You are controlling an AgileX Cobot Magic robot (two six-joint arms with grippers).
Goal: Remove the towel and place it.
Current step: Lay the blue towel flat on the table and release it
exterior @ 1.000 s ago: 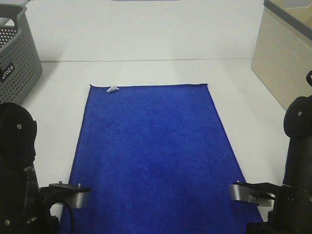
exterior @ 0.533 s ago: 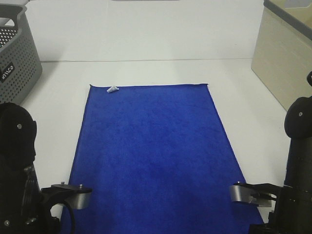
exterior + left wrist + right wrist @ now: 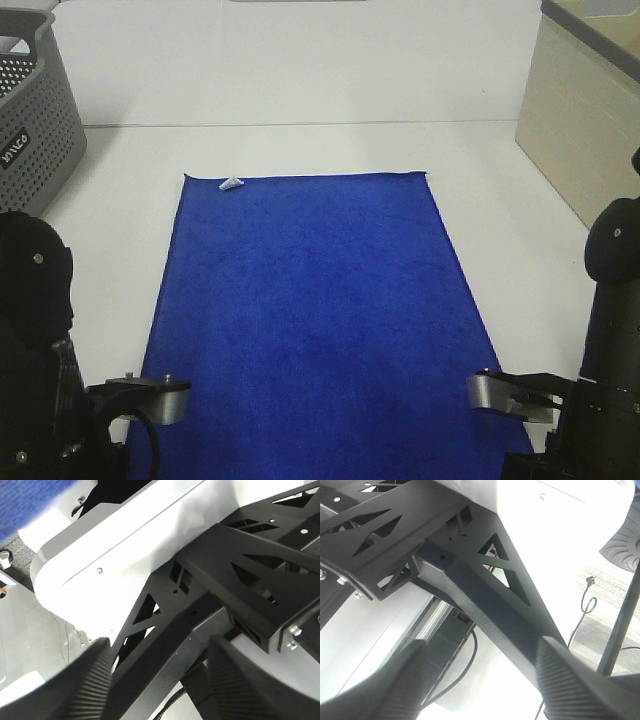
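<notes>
Towel, one, blue, flat on white table. One grey basket, one beige box. Left gripper and right gripper, both jaws apart, empty.

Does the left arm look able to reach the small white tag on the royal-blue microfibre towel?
Probably yes: the towel lies flat, and nothing stands between the left arm and the tag at its far corner.

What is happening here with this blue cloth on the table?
The towel lies spread flat on the white table. The two arms stand at its near end, one on each side. The left gripper and the right gripper both have their jaws apart and hold nothing. A grey basket stands far left, a beige box far right.
</notes>
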